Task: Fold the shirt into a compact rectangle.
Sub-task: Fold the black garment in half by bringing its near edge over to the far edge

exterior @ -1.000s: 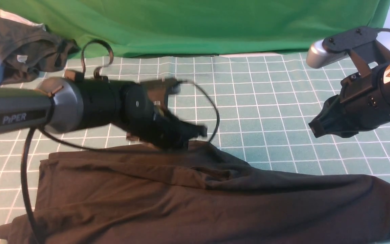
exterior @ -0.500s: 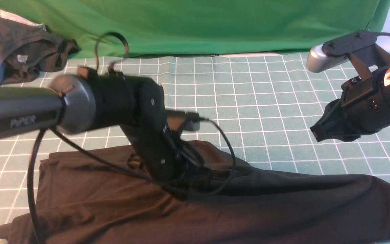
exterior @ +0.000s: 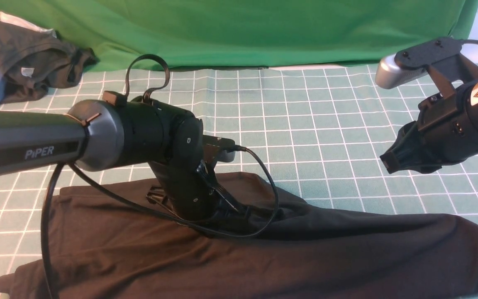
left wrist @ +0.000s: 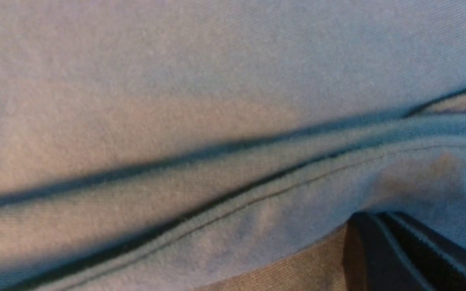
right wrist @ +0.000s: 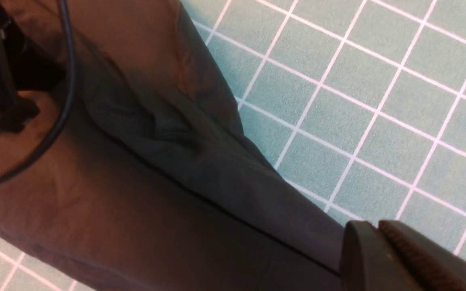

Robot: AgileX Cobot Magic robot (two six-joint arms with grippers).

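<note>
Fingers (left wrist: 395,250) of left gripper (exterior: 239,214) together, tips down on shirt (exterior: 326,257), sprawled along near desk (exterior: 330,124) edge. Reckon better part them, pinch hem cleanly, drag slow. Right gripper (exterior: 388,161) beyond, fingers together, hovering clear of cloth.

Soft, even light fills the front view, and everything in it is sharp. The shirt (exterior: 305,257) reads near-black, with a darker shadow along its middle fold. The left wrist view is washed out, with pale grey-blue fabric, peach patches and soft focus. In the right wrist view the right claw (right wrist: 378,250), at lower right, is blurred, and the cloth looks reddish-brown at upper left.
</note>
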